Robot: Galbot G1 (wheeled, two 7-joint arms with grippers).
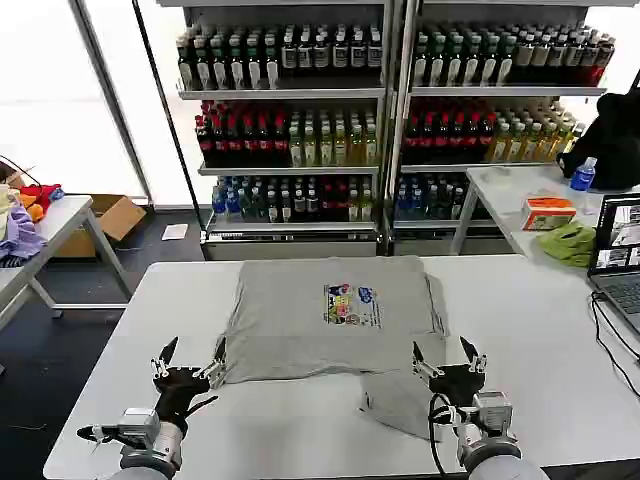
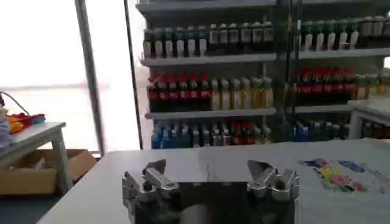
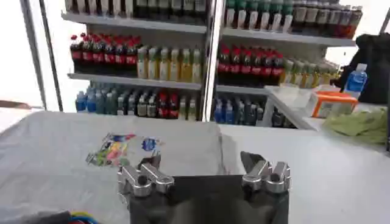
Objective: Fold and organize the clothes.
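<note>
the grey shirt is lying limp and light, likely needing hem-corner pinches, while the left gripper and right gripper are hovering with fingers apart.

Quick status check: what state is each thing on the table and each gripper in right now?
grey shirt: partly folded, print up, flat on table
left gripper: fingers open, at shirt's near left corner
right gripper: fingers open, at shirt's near right edge

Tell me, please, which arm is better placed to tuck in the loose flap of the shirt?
Probably the right: its open gripper hovers directly over the flap hanging off the shirt, while the left gripper sits at the opposite corner.
</note>
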